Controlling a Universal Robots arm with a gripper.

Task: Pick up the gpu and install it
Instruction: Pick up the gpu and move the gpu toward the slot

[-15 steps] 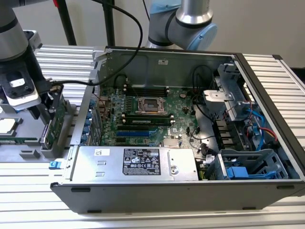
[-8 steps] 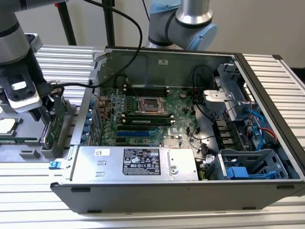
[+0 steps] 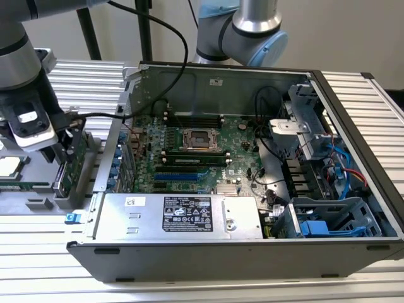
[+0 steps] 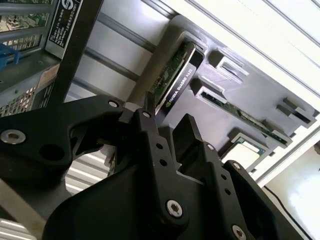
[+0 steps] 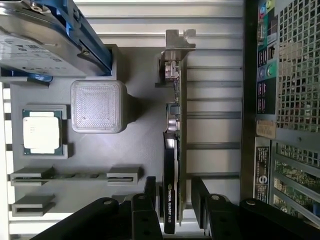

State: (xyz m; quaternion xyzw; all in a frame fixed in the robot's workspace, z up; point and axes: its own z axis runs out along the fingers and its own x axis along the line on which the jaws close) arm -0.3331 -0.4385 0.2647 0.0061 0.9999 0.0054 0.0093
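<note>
First wrist view check: note gripper (image 5: 173,186) spread open, holding nothing, one finger either side of gpu (image 5: 175,125) with a slim gap at each face. Locate gpu upright on edge in slot of grey tray (image 5: 145,125), at the exterior view's left, outside computer case (image 3: 208,255). Expect, as a judgement, off-centre closure to tilt card or jam it in slot; expect pinch on cooler edge to slip. Observe white lettering along black cooler edge and printed label on power supply (image 3: 187,214); leave untranscribed.
</note>
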